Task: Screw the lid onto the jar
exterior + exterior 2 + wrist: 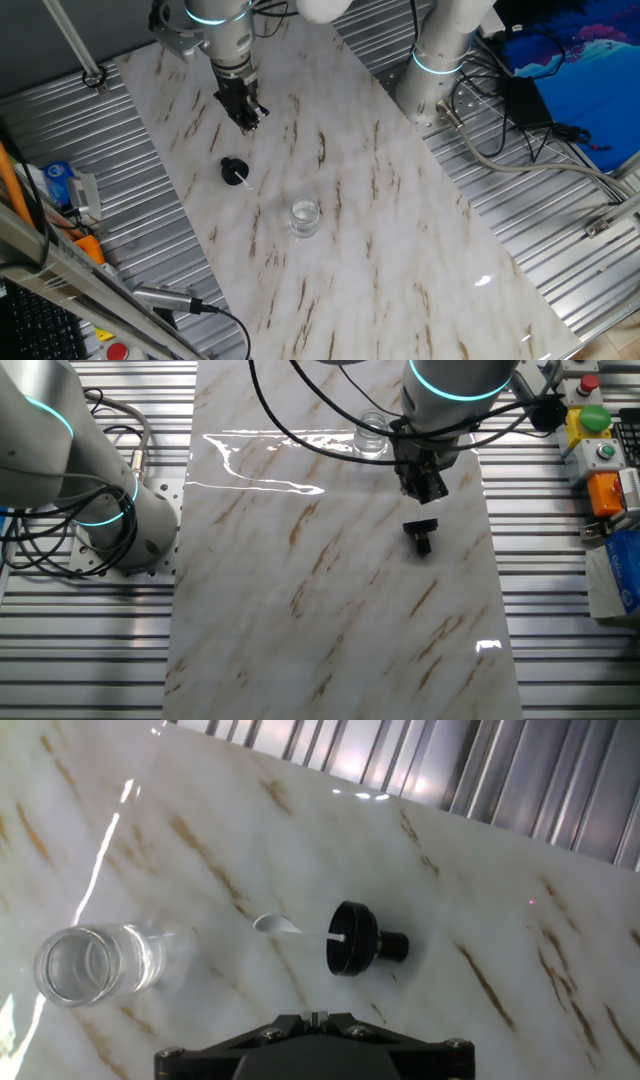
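The lid (234,171) (421,533) is a black round cap lying on its side on the marble table, with a small knob and a white spoon (285,927) sticking out of its inner face. In the hand view the lid (355,940) lies just ahead of my gripper (318,1016). The clear glass jar (304,216) (371,435) (85,965) stands open and apart from the lid. My gripper (250,122) (425,488) hovers above the table beside the lid, its fingers shut with nothing between them.
The marble tabletop (380,200) rests on ribbed metal (520,230). A second arm's white base (440,60) stands at the table's edge with cables. Boxes and buttons (600,450) line one side.
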